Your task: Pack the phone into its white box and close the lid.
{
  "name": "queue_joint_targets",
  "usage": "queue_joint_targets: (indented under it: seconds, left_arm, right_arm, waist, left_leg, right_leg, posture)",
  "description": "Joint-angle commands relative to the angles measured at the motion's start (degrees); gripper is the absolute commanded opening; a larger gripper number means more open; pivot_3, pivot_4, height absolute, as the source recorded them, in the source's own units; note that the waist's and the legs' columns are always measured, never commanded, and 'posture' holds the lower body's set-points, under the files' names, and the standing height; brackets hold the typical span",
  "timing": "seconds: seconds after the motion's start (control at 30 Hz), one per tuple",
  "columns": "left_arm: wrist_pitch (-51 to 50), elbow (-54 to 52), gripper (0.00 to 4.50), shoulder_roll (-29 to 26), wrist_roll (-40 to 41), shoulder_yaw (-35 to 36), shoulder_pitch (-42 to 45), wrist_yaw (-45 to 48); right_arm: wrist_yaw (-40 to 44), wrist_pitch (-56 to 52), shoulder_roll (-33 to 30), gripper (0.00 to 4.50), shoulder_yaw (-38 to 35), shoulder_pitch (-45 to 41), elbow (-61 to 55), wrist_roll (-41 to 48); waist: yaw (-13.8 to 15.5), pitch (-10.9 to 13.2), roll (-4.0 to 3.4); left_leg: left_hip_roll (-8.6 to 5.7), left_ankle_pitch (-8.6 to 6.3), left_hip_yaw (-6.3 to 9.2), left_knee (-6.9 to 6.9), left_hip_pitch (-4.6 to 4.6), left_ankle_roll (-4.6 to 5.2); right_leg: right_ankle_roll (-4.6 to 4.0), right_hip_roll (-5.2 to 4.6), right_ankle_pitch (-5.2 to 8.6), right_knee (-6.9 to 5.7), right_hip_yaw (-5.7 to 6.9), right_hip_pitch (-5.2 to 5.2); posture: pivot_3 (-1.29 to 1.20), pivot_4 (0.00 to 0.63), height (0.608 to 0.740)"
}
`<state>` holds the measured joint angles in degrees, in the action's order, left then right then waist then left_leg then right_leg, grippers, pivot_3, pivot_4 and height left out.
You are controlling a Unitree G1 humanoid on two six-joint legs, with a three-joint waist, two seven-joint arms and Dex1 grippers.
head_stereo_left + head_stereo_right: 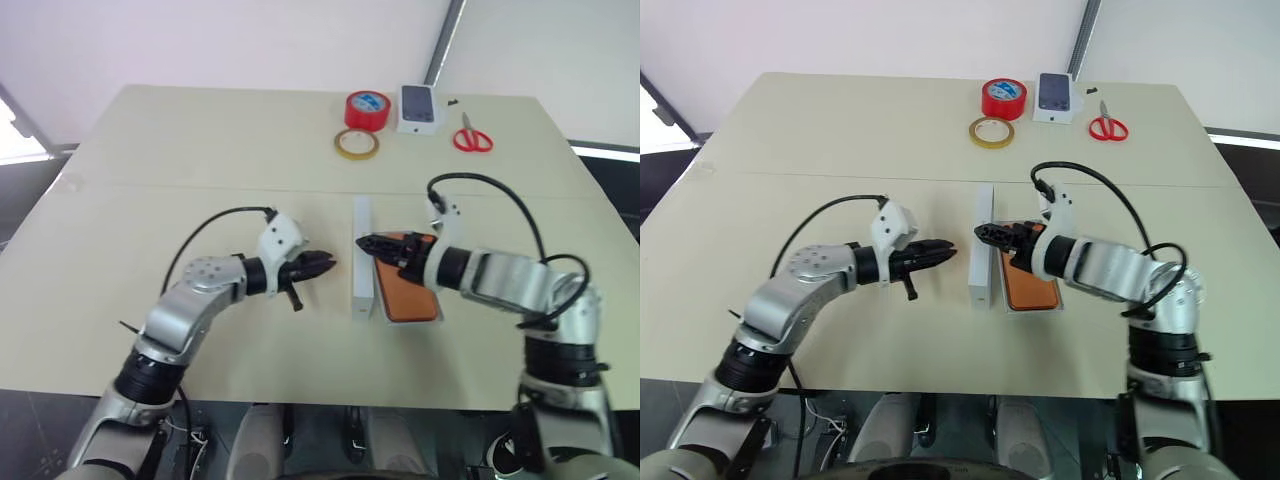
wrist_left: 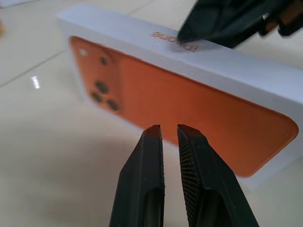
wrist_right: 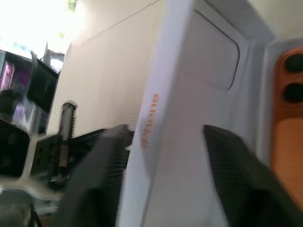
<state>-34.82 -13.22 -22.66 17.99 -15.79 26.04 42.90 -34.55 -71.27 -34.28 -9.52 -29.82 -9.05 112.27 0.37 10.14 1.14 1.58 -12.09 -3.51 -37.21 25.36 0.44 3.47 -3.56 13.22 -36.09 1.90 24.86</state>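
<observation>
On the beige desk [image 1: 180,170], the flat orange phone [image 1: 410,295] with dark camera lenses lies face-down in the shallow plain white box [image 1: 1032,306], near the middle of the desk toward its near edge. Just beside it on the left, a white lid [image 1: 362,262] with an orange phone picture on its outer face stands on its long edge, upright.

The right gripper [image 1: 368,244] reaches across the phone to the upper edge of the lid. In the right wrist view its two black fingers [image 3: 236,175] stand wide apart, one on each side of the lid's rim; whether they press on it cannot be told.

The left gripper [image 1: 325,264] hangs level, just left of the lid, apart from it. Its fingers [image 2: 147,179] stand nearly together with a thin gap and hold nothing.

Near the far edge lie a red tape roll [image 1: 367,109], a yellow tape ring [image 1: 356,144], a small white box with a dark phone picture [image 1: 419,107] and red-handled scissors [image 1: 472,136].
</observation>
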Motion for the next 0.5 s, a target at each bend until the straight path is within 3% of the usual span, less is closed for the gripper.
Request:
queue_joint_targets:
  seconds: [0.03, 0.07, 0.23, 0.27, 0.33, 0.5]
  left_arm:
    - [1.9, 1.9, 0.58, 2.3, -2.5, -2.7, 3.0, -0.7]
    - [2.1, 2.6, 0.58, 3.0, -2.9, -3.3, 3.5, -0.8]
    - [2.6, 5.2, 0.58, 6.5, -5.2, -7.4, 5.6, 0.0]
    - [2.5, 5.8, 0.58, 7.3, -5.5, -7.8, 6.0, -0.1]
    - [2.8, 6.7, 0.58, 8.6, -6.1, -8.4, 6.7, -0.3]
    - [2.0, 7.0, 0.58, 11.1, -5.4, -5.2, 7.3, -2.5]
  right_arm:
    - [5.8, -3.2, -10.5, 3.5, 2.8, -4.8, 0.9, 0.7]
    - [7.3, -3.8, -13.4, 3.5, 3.6, -5.7, 1.5, -0.5]
    - [25.8, -4.6, -23.9, 3.5, 7.9, -7.8, -0.8, -26.2]
    - [30.0, -3.0, -25.5, 3.27, 9.6, -7.6, -2.2, -31.4]
    - [36.8, 0.3, -27.7, 2.62, 12.5, -7.2, -4.0, -40.2]
    - [50.0, 8.2, -30.9, 0.06, 18.9, -6.4, -6.6, -57.7]
  waist:
    - [0.0, 0.0, -0.05]
    - [0.0, 0.0, -0.04]
    - [0.3, 0.0, -0.06]
    - [0.3, 0.0, -0.06]
    - [0.3, 0.0, -0.07]
    - [0.3, 0.0, -0.07]
  left_leg:
    - [0.04, -0.01, 0.01, -0.01, 0.0, 0.01]
    - [0.04, -0.01, 0.02, 0.03, -0.01, 0.01]
    - [0.19, -0.01, 0.1, 0.04, -0.01, 0.02]
    - [0.18, -0.01, 0.09, 0.03, 0.0, 0.02]
    - [0.17, -0.01, 0.06, 0.02, 0.01, 0.02]
    - [0.15, -0.01, 0.03, 0.0, 0.05, 0.02]
  right_leg:
    - [0.0, 0.03, 0.0, -0.01, 0.0, 0.0]
    - [0.0, 0.08, 0.0, -0.02, 0.0, 0.02]
    - [0.0, 0.32, 0.0, -0.02, 0.01, 0.04]
    - [0.0, 0.32, 0.0, -0.01, 0.01, 0.05]
    - [0.0, 0.3, 0.0, -0.01, 0.0, 0.08]
    - [0.01, 0.28, 0.01, 0.0, 0.0, 0.11]
  posture:
    - [0.0, 0.15, 0.74]
    - [0.0, 0.15, 0.74]
    - [0.0, 0.15, 0.74]
    - [0.0, 0.15, 0.74]
    - [0.0, 0.15, 0.74]
    - [0.0, 0.15, 0.74]
